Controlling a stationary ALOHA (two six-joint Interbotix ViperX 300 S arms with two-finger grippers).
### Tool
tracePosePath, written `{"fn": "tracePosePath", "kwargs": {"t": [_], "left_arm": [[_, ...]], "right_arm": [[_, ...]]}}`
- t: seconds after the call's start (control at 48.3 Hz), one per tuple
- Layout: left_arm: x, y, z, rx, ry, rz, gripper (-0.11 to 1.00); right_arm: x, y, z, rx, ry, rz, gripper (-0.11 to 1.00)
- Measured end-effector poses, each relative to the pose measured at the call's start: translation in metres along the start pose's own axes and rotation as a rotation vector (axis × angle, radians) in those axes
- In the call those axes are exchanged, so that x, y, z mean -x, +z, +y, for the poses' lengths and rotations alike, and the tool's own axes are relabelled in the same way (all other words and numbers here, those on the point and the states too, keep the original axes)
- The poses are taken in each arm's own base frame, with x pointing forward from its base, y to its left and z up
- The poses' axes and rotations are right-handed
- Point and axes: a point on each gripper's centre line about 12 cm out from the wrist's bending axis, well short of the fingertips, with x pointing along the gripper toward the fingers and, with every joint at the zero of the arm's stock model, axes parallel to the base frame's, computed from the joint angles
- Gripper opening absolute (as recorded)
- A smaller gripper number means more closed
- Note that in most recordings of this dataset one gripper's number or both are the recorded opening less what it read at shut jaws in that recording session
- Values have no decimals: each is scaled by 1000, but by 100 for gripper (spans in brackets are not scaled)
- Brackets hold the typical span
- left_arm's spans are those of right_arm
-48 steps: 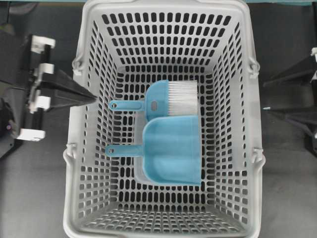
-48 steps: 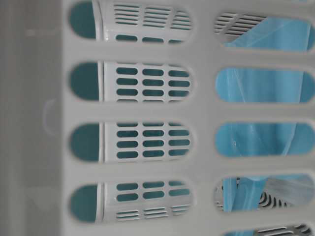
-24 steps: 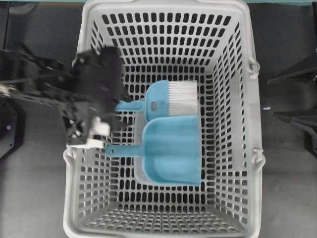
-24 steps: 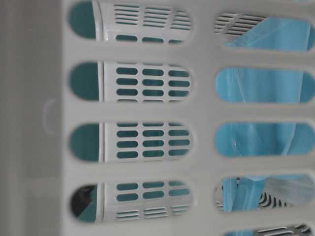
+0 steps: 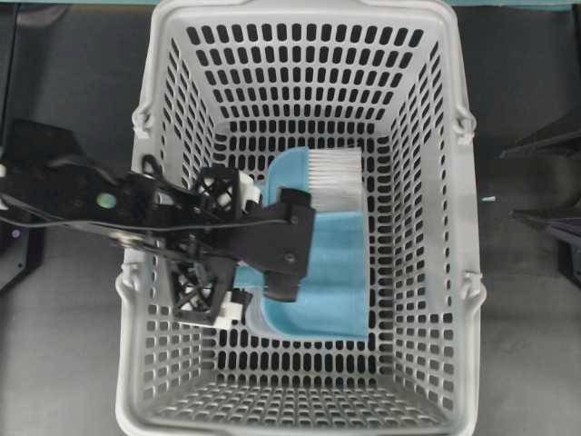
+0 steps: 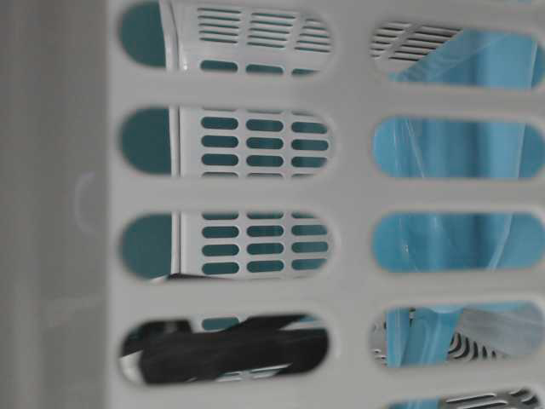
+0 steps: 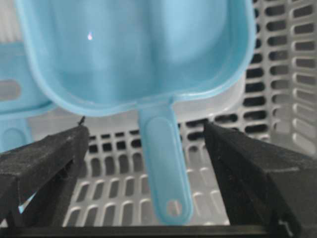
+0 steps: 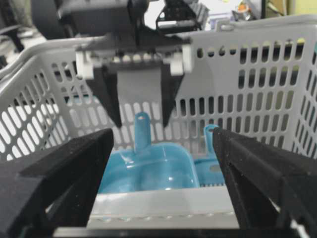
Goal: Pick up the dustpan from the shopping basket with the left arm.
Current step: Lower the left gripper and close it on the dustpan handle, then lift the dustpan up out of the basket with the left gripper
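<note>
The light blue dustpan (image 5: 336, 272) lies flat on the floor of the grey shopping basket (image 5: 467, 182), with its handle (image 7: 166, 168) pointing left. My left gripper (image 5: 290, 247) hangs open inside the basket just above that handle. In the left wrist view the left gripper (image 7: 144, 130) has a black finger (image 7: 44, 158) on either side of the handle, neither touching it. The right wrist view shows the left gripper (image 8: 141, 120) over the dustpan (image 8: 148, 168). My right gripper (image 8: 162, 144) stands open outside the basket's right wall, holding nothing.
A blue-handled brush with white bristles (image 5: 334, 177) lies beside the dustpan on its far side, its handle (image 8: 210, 141) parallel to the dustpan's. The basket's slotted walls (image 6: 255, 192) rise all round the left arm (image 6: 230, 345). The dark tabletop surrounds the basket.
My left gripper has opened and swung from outside the basket's left wall over the rim and down to the dustpan's handle. The right arm has hardly moved.
</note>
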Motion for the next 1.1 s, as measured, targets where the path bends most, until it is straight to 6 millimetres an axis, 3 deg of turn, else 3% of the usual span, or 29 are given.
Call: {"fn": "tracePosePath", "kwargs": {"t": [0.228,0.476,0.559,0.704,0.745,0.89,1.097], "left_arm": [[-37,-10,-1,64,6,113,90],[-47,-18,-1,96,11,151,85],[-48,-20,-2,96,11,158,73],[-48,-22,-4,91,9,171,31],[-47,-21,-5,88,8,171,27],[-36,-12,-6,86,4,127,28],[15,9,-2,96,-5,-60,28]], "right_arm": [[2,0,1,0,5,-10,77],[2,-1,1,-1,5,-12,77],[2,-2,1,0,5,-9,77],[2,-4,0,-1,5,-4,77],[2,-3,0,-1,5,-6,77],[3,-3,0,-16,5,-7,77],[3,-6,0,-70,5,-2,77]]}}
